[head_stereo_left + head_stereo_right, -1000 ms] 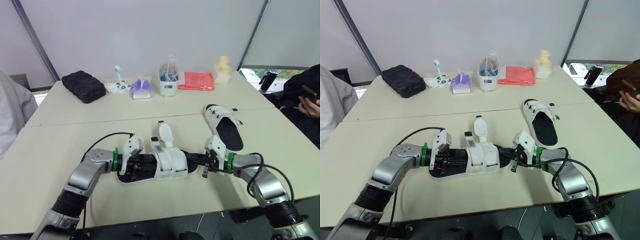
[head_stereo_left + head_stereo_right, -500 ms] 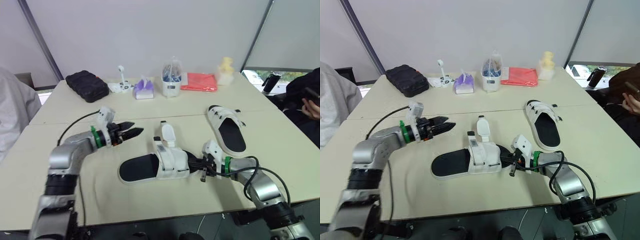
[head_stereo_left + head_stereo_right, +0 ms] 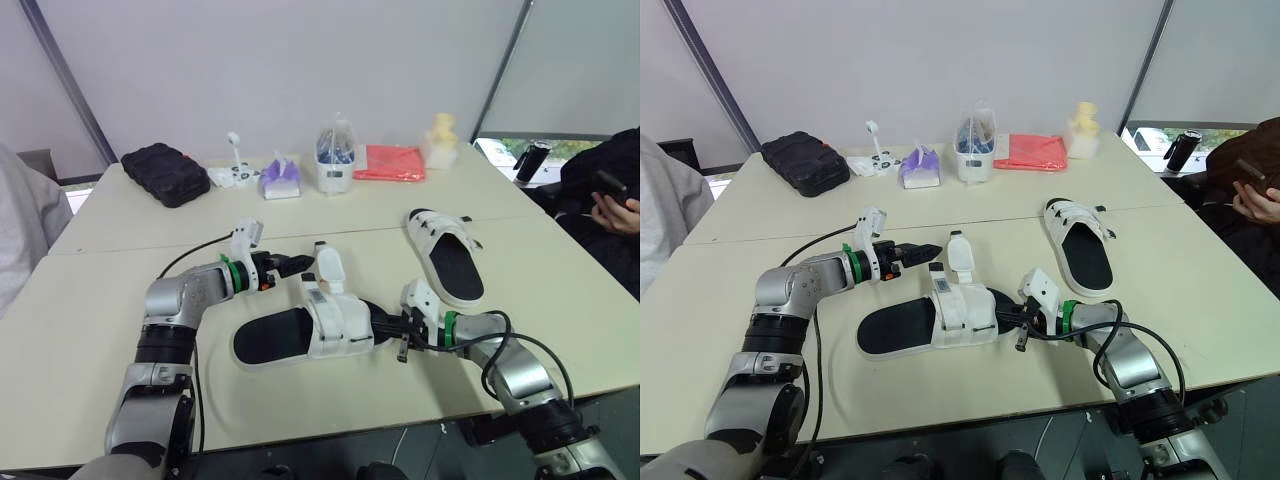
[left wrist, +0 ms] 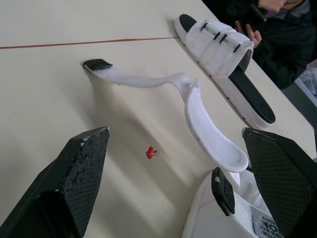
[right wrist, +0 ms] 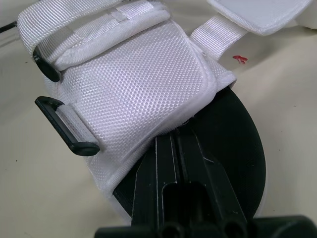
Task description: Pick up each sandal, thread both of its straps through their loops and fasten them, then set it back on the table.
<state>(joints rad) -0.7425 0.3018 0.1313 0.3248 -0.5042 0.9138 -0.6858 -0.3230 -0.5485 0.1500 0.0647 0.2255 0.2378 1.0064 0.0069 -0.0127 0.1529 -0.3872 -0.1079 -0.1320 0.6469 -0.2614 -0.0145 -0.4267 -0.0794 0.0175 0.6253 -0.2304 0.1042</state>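
The near sandal point(image 3: 340, 325), white upper on a black sole, lies flat on the table point(image 3: 90, 310). One strap point(image 3: 330, 268) is undone and curls up from its far side; in the left wrist view that loose strap point(image 4: 198, 114) runs between the two wide-apart fingers point(image 4: 74, 183). My left gripper point(image 3: 290, 265) is open and holds nothing, just left of the strap's end. My right gripper point(image 3: 380, 320) is shut, its fingers point(image 5: 173, 163) lying on the black insole at the toe, tips under the white upper point(image 5: 133, 84). The second sandal point(image 3: 447, 255), straps fastened, lies at the far right.
Along the back stand a black pouch point(image 3: 165, 172), a purple tissue pack point(image 3: 282, 180), a white container point(image 3: 337, 160), a red cloth point(image 3: 390, 162) and a yellow figure point(image 3: 441, 135). A person point(image 3: 610, 190) sits at the right, another's sleeve point(image 3: 20, 230) at the left.
My left gripper left the sandal's heel end, opened wide, swung out left, then came back beside the loose strap. The right gripper stayed shut at the toe.
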